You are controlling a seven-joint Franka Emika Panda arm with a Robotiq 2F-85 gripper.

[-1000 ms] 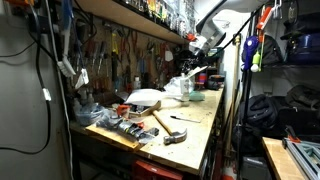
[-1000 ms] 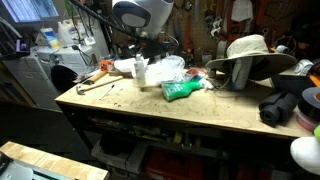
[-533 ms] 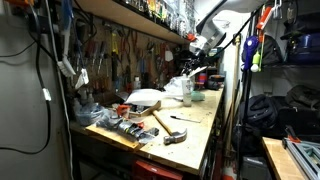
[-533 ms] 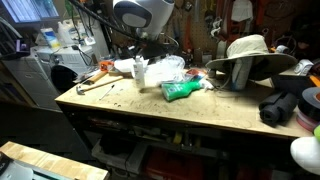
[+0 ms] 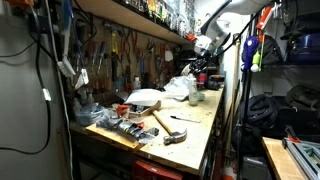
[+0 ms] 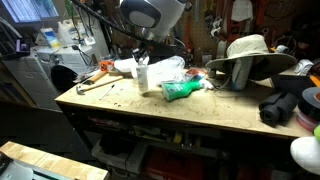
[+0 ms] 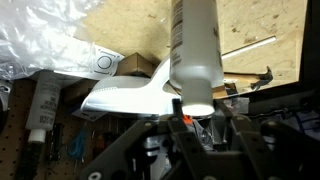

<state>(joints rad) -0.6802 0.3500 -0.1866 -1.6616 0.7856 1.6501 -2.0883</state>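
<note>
My gripper (image 7: 200, 118) is shut on a white bottle (image 7: 196, 45), with the fingers at its shoulder by a white cap. In both exterior views the bottle (image 6: 142, 77) hangs upright under the gripper (image 6: 146, 58), just over the wooden workbench (image 6: 170, 112). Its base is hidden in the wrist view. It also shows in an exterior view (image 5: 190, 96) below the gripper (image 5: 201, 72). A crumpled clear plastic bag (image 6: 168, 68) lies right behind it and a green package (image 6: 181, 90) lies beside it.
A white dustpan-like scoop (image 7: 125, 97), a hammer (image 5: 158, 122) and small tools lie on the bench. A straw hat (image 6: 248, 52) and dark gear (image 6: 285, 105) sit at one end. A shelf and tool wall (image 5: 120, 50) run along the back.
The arm has shifted a little toward the front edge of the bench with the bottle in the gripper. The bottle shows more fully below the gripper.
</note>
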